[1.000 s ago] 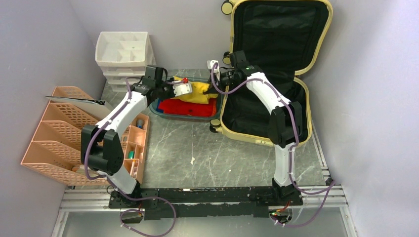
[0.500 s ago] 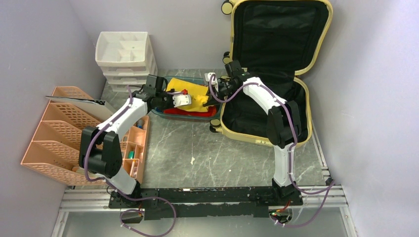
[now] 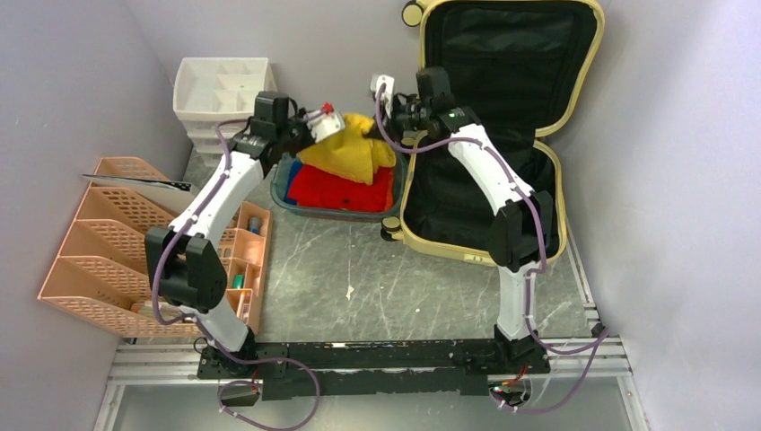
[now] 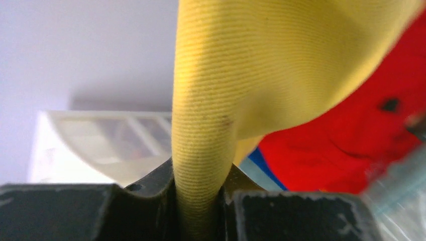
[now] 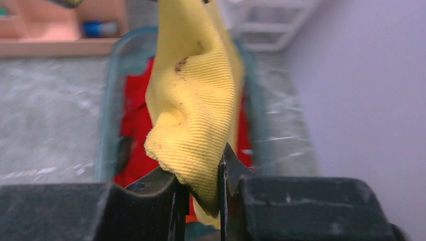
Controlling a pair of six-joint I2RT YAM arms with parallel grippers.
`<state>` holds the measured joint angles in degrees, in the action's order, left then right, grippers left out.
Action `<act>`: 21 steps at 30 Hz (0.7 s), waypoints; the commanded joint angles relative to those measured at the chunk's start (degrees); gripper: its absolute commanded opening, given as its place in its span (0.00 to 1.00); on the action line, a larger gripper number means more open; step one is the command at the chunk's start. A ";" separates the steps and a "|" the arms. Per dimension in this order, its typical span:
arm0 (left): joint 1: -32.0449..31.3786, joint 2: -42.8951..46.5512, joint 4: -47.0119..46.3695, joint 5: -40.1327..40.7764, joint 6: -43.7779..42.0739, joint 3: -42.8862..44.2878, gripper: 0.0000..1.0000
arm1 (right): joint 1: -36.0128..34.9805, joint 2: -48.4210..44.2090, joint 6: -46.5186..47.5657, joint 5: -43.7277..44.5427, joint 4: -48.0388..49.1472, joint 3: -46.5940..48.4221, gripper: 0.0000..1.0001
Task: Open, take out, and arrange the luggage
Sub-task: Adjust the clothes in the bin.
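The pale yellow luggage (image 3: 574, 108) lies open at the right, lid up against the back wall, black lining showing. A yellow cloth (image 3: 350, 148) hangs lifted above a teal tray (image 3: 280, 199), stretched between both arms. My left gripper (image 3: 325, 124) is shut on the cloth's left end (image 4: 201, 165), which is pinched between the black jaws. My right gripper (image 3: 388, 112) is shut on the other end (image 5: 198, 145). A red cloth (image 3: 345, 190) lies in the tray below, also seen in the left wrist view (image 4: 351, 135) and the right wrist view (image 5: 133, 125).
A white drawer unit (image 3: 223, 99) stands at the back left. Peach mesh file racks (image 3: 94, 242) and a peach organiser (image 3: 249, 260) with small items line the left side. A small scrap (image 3: 349, 292) lies on the grey table. Walls close in on both sides.
Both grippers have risen and drawn back toward the far wall, lifting the yellow cloth up off the red cloth in the tray.
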<state>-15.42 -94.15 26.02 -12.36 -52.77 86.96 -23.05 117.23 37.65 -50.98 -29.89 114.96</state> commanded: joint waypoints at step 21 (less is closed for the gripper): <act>0.66 -15.10 -50.92 25.71 -3.63 2.76 0.05 | 3.71 13.96 -5.29 25.56 20.34 17.32 0.00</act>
<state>-16.49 -113.40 -14.39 3.57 -52.86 92.84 -23.42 132.07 30.74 -27.20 -9.28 131.31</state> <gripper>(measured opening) 0.218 0.208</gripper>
